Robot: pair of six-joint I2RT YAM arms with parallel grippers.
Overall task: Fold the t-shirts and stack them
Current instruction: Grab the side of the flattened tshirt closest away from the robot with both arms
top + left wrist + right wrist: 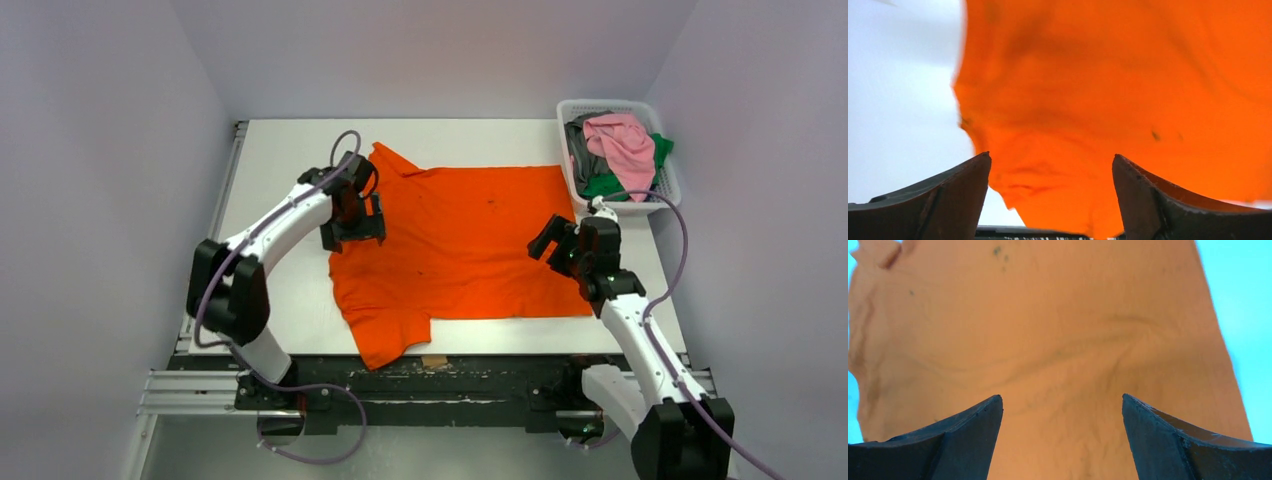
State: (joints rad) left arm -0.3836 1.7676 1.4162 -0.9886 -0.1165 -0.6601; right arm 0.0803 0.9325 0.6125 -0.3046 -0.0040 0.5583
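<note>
At the centre of the table, spread flat and unfolded: large orange t-shirt. Toward the table's left, over the collar edge: left gripper, jaws wide, empty. Toward the table's right, over the hem: right gripper, equally wide, empty. Probably poised for a first fold; calls for pinching both edges. At the table's far right corner: white basket, heaped with pink t-shirt, green t-shirt, grey t-shirt.

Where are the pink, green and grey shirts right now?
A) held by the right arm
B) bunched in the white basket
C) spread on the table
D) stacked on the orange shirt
B: the pink shirt, green shirt and grey shirt lie bunched inside the white basket.
</note>
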